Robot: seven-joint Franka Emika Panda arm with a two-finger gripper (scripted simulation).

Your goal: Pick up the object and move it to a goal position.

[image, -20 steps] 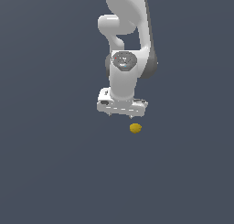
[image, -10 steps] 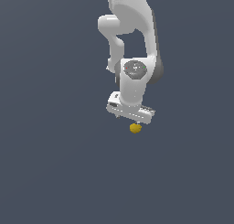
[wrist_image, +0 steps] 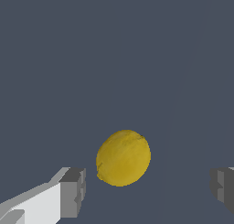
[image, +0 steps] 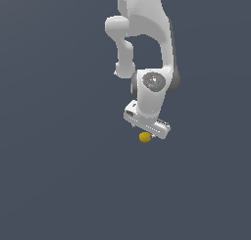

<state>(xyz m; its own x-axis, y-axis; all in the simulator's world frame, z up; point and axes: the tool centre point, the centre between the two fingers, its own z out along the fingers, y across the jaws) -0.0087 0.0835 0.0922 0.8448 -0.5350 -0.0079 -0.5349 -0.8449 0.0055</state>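
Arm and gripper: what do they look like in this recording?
The arm is smooth glossy white with rounded, bulbous links and dark grey bands at the joints. A grey round cap with small coloured specks sits on the wrist. The gripper is a white boxy bar; in the wrist view its fingers are white with blocky grey pads. No cables show.

1. The arm [image: 147, 28] is glossy white, built of rounded, bulging links.
2. A grey round cap [image: 153, 81] with small coloured specks sits on the wrist joint.
3. The gripper [image: 147, 131] has a flat white boxy body.
4. Its fingers [wrist_image: 55, 200] are white bars ending in grey blocky pads [wrist_image: 74, 192].
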